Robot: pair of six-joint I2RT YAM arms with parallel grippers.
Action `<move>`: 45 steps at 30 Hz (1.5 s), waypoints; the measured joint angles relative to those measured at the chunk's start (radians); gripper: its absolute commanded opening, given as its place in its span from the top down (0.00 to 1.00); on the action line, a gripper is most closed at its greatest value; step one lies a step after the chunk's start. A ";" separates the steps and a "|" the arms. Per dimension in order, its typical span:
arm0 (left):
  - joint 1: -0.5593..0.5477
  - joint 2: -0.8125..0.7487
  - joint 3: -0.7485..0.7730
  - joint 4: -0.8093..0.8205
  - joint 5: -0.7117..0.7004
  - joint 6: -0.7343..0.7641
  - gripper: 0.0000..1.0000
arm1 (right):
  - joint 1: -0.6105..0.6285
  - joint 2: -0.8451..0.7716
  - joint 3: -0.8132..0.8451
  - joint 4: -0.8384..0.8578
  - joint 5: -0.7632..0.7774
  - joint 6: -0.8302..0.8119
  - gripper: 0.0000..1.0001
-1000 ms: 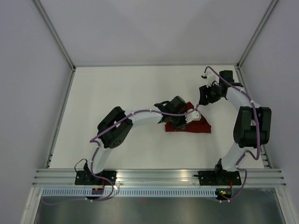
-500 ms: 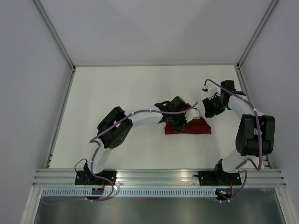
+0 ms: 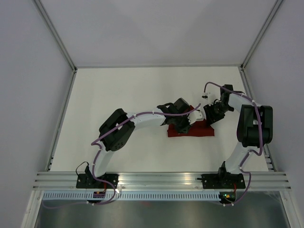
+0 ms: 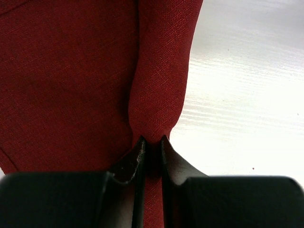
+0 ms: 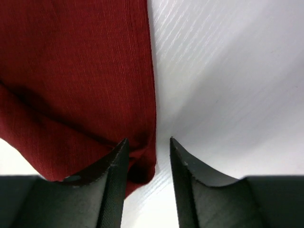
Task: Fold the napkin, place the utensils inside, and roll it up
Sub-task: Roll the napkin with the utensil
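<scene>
My left gripper (image 4: pixel 151 146) had its fingers pressed together on a raised fold of the napkin (image 4: pixel 71 80), pinching the maroon cloth. My right gripper (image 5: pixel 146 149) stood with its fingers spread, straddling the napkin's edge close to a corner. Beyond both, the rest of the napkin lay on the white table (image 3: pixel 118 90).

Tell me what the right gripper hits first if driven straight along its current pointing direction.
Likely the napkin: its edge and corner sit just ahead, within the gap of the open right gripper. Beside that edge is bare table. Depth is unclear from the wrist view.
</scene>
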 measured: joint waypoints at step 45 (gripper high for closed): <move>0.072 0.127 0.208 -0.264 0.216 -0.045 0.98 | 0.158 0.107 0.168 0.161 0.097 0.149 0.53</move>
